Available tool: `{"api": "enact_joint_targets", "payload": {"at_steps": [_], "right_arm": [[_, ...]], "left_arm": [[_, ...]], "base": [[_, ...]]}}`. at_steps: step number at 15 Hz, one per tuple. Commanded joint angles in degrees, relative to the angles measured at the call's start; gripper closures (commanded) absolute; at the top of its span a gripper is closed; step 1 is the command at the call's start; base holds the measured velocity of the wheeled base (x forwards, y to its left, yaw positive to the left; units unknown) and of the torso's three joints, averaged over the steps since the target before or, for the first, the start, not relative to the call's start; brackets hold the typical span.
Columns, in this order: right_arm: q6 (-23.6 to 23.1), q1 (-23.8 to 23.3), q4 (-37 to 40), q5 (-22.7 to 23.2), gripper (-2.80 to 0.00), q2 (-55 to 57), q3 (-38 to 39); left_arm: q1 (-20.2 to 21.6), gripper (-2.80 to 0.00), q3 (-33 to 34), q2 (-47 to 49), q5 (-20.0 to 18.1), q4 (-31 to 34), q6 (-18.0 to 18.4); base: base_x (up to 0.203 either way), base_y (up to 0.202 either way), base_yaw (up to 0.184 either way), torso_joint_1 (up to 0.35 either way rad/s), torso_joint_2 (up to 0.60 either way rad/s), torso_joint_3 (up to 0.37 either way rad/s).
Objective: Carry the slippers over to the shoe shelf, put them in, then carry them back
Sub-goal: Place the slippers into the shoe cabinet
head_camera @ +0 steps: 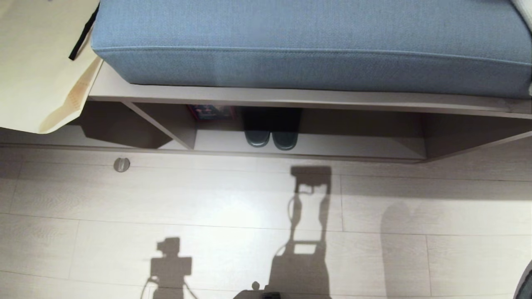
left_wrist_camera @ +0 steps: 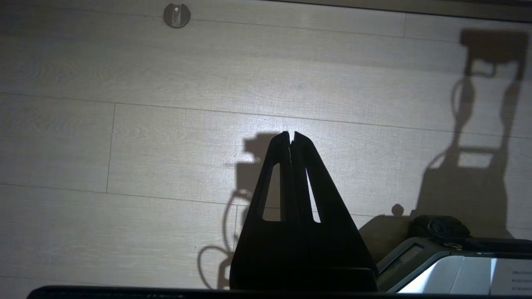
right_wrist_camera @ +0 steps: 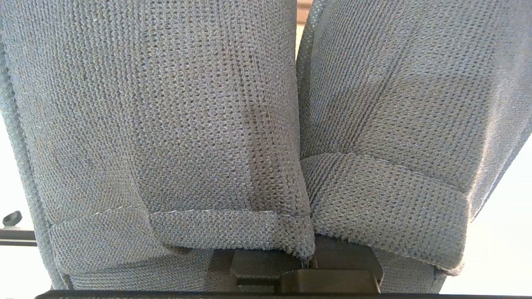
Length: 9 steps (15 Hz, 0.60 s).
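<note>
Slippers (right_wrist_camera: 166, 124) fill the right wrist view, a pair side by side with a narrow gap between them. They are soft grey-blue knit with stitched hems, and their long axis runs straight out from the wrist. Only the dark base of the right gripper (right_wrist_camera: 305, 268) shows beneath them. Its jaws are clenched and, by my reading, grasp the pair at the end nearest the camera. Neither arm appears in the head view.

The coming move turns on where the open front lies. A thick blue woven cushion (head_camera: 307, 41) sits on the low bench (head_camera: 291, 96). Pale wood-grain floor (head_camera: 208, 199) spreads in front of it, crossed by the robot's shadow. Under the bench seat the shoe shelf (head_camera: 353, 147) opens towards the robot, directly ahead and low. It is smooth beige laminate with a pale base board and an upright divider (head_camera: 183, 131). So the slippers probably need to go in forward, lengthwise, by the right arm, which already carries them.

A cream paper bag (head_camera: 37, 62) leans at the left end. Another pair of dark, chunkier shoes (head_camera: 271, 140) stands in the middle compartment, ends outward, with bare board to its right.

The left gripper (left_wrist_camera: 291, 135) hangs over the floor, its black tapered jaws pressed together on nothing. A small round metal disc (head_camera: 121, 164) is set into the floor near the shelf's left part.
</note>
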Motion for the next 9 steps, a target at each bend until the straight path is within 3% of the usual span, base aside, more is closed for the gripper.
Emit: {"api": "enact_joint_targets", "payload": {"at_steps": [1, 9], "right_arm": [[0.04, 0.01, 0.02, 0.01, 0.0, -0.01, 0.0], [-0.01, 0.01, -0.03, 0.01, 0.0, -0.01, 0.0]], "left_arm": [[0.01, 0.0, 0.0, 0.0, 0.02, 0.0, -0.04], [0.01, 0.0, 0.09, 0.0, -0.07, 0.0, -0.22]], "base": [[0.0, 0.0, 0.0, 0.003, 0.0, -0.193], [0.0, 0.0, 0.0, 0.005, 0.01, -0.198]]}}
